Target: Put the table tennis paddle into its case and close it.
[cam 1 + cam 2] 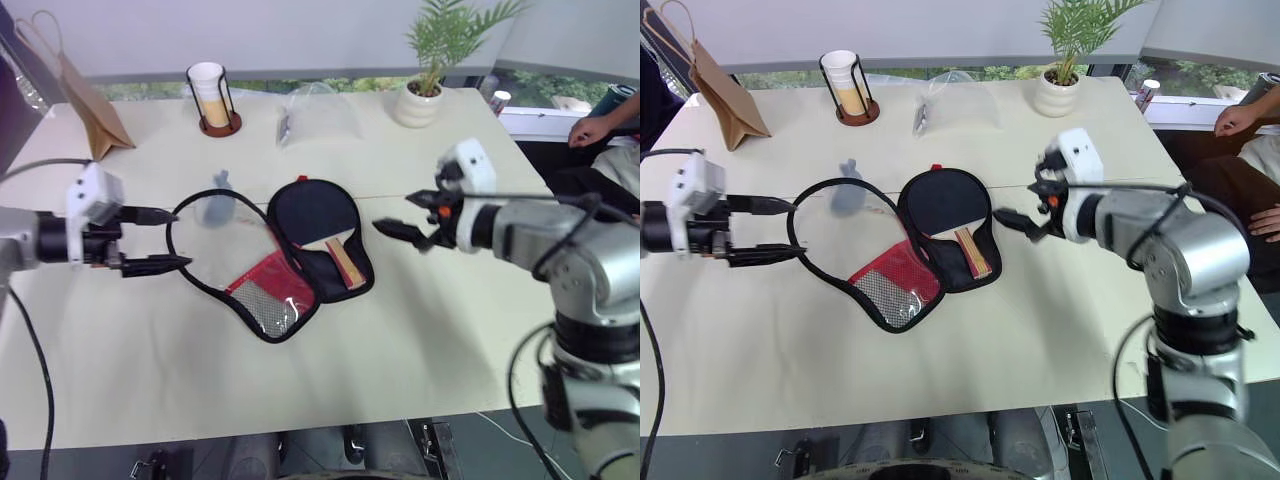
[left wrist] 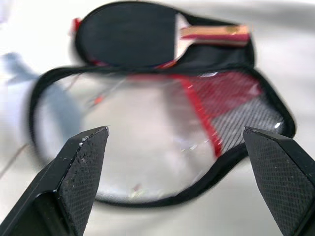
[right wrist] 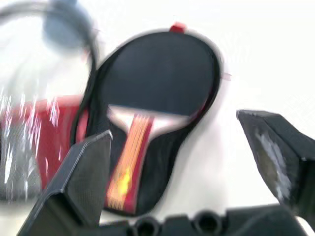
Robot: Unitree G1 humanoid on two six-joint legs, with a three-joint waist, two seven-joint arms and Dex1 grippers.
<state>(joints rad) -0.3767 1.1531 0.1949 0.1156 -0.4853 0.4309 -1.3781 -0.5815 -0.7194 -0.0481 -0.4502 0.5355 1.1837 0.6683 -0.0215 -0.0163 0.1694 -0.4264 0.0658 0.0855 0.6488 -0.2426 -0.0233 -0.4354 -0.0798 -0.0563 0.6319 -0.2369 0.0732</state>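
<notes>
Paddle (image 1: 314,216) lies in open case (image 1: 262,300); left hand (image 1: 160,240), right hand (image 1: 402,215) spread, empty.

One table tennis paddle (image 1: 316,222) was present. One case (image 1: 268,290) was present, lying open. Two grippers were counted: the left gripper (image 1: 160,240) and the right gripper (image 1: 400,229), each with two black fingers set apart. One table (image 1: 150,370) carried the items. One brown paper bag (image 1: 88,105), one cup in a wire holder (image 1: 209,96), one clear plastic bag (image 1: 318,115) and one potted plant (image 1: 430,70) were counted. One person's hand (image 1: 592,128) was visible.
</notes>
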